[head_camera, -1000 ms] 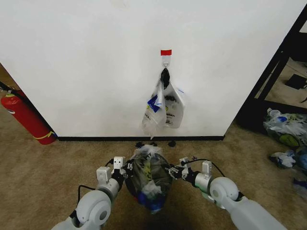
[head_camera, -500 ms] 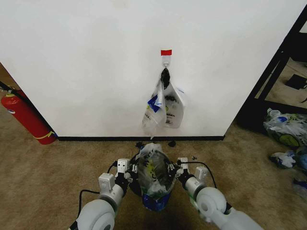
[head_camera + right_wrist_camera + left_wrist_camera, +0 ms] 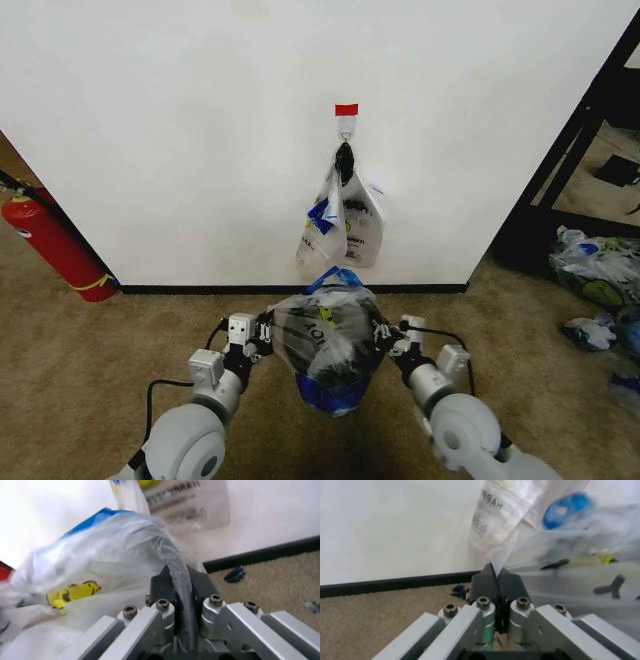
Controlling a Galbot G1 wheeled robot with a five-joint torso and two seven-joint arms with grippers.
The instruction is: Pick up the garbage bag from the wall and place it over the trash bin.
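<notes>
The left tool (image 3: 262, 335) and the right tool (image 3: 384, 335) are each clamped on one side of the garbage bag (image 3: 325, 335). The bag is stretched between them over the trash bin (image 3: 326, 393), just in front of the wall (image 3: 180, 140).

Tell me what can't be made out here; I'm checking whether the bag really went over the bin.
- Trash bin: head view, its rim and mesh are veiled by the garbage bag stretched between the left tool and right tool.
- Bag's lower edge: head view, hidden behind its own folds.
- Lettering on the hanging bags: head view, too small.
</notes>
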